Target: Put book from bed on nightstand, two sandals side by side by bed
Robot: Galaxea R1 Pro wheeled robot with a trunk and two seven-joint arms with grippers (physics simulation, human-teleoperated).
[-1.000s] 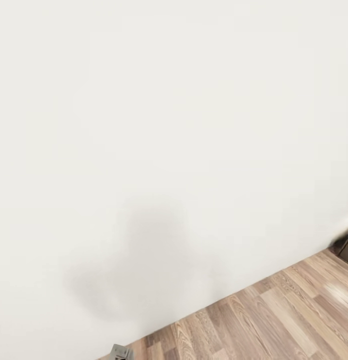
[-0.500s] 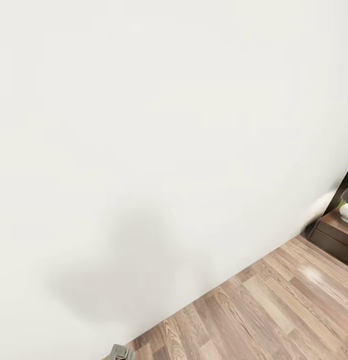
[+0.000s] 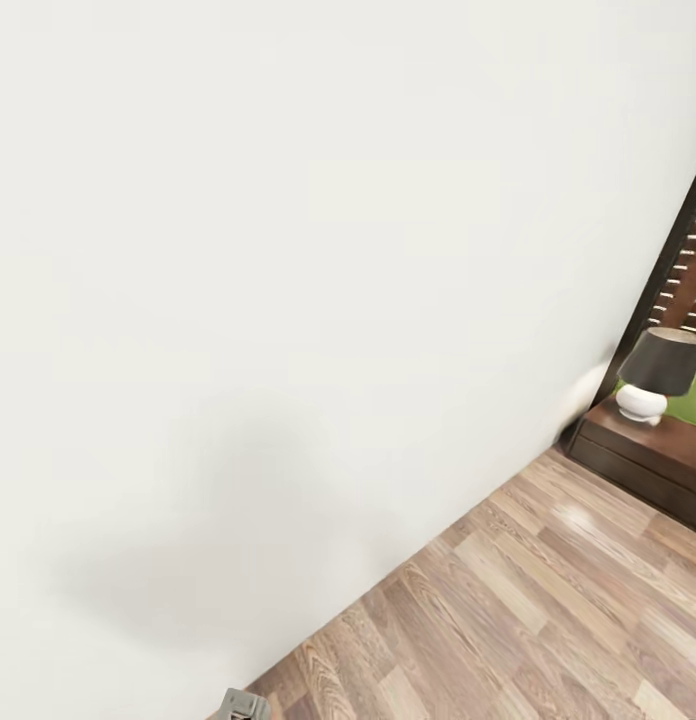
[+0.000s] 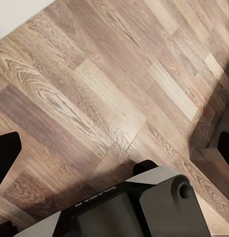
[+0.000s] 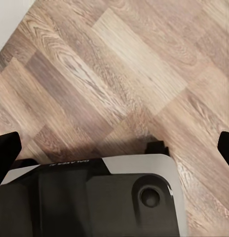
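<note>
Against a plain white wall (image 3: 288, 250), facing wood-plank floor (image 3: 548, 620). Far right: nightstand (image 3: 648, 450) carrying a lamp (image 3: 660, 385). Left hand (image 4: 114, 148) and right hand (image 5: 114, 143) spread wide over the planks, holding nothing. No book or sandals visible; apparently every step left to do.
</note>
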